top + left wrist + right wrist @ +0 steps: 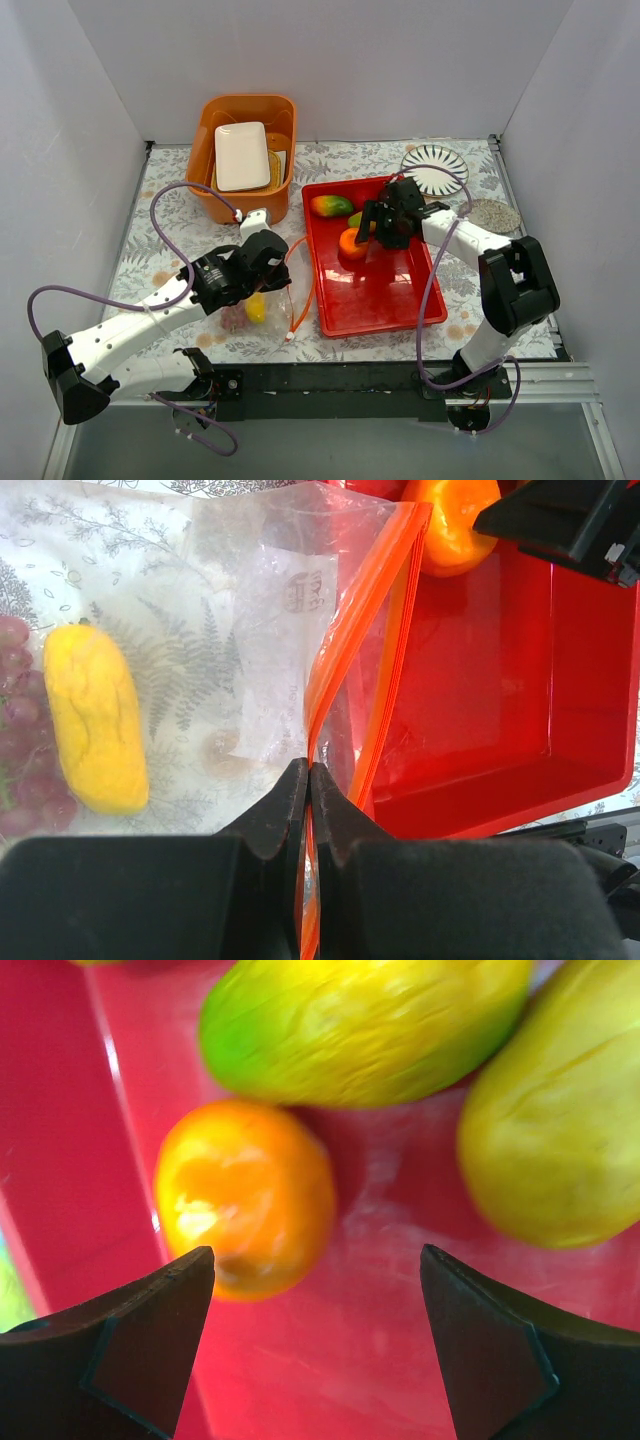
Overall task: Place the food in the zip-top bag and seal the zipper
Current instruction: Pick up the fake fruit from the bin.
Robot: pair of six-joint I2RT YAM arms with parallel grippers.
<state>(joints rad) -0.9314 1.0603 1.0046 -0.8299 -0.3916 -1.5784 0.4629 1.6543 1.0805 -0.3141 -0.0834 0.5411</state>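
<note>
The clear zip-top bag (268, 312) lies on the table left of the red tray (385, 300). Its mouth faces the tray. A yellow piece (95, 720) and dark red grapes (14, 730) lie inside it. My left gripper (310, 776) is shut on the orange-red zipper strip (360, 630); it also shows in the top view (282, 283). My right gripper (315, 1290) is open and empty, low over the tray, with the orange (245, 1195) by its left finger. A green-yellow mango (370, 1025) and a yellow mango (555, 1130) lie just beyond. In the top view the right gripper (372, 232) hovers beside the orange (350, 245).
An orange bin (205, 140) holding a white plate (242, 155) stands at the back left. A striped plate (434, 168) and a grey round mat (493, 215) lie at the back right. White walls close in the table on three sides.
</note>
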